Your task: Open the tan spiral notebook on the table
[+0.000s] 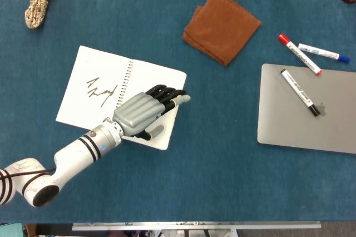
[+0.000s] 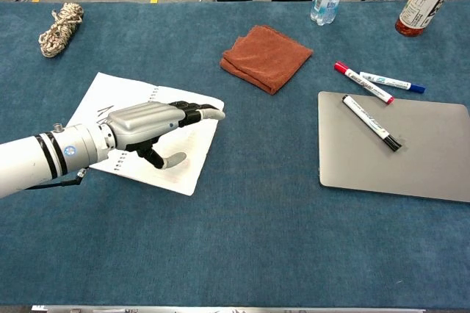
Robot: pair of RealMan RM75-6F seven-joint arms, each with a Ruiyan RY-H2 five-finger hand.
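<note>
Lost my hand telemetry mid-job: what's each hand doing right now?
Left hand: open, fingers stretched flat over the right-hand page of the opened notebook, gripping nothing.
Right hand: not in either view.
</note>
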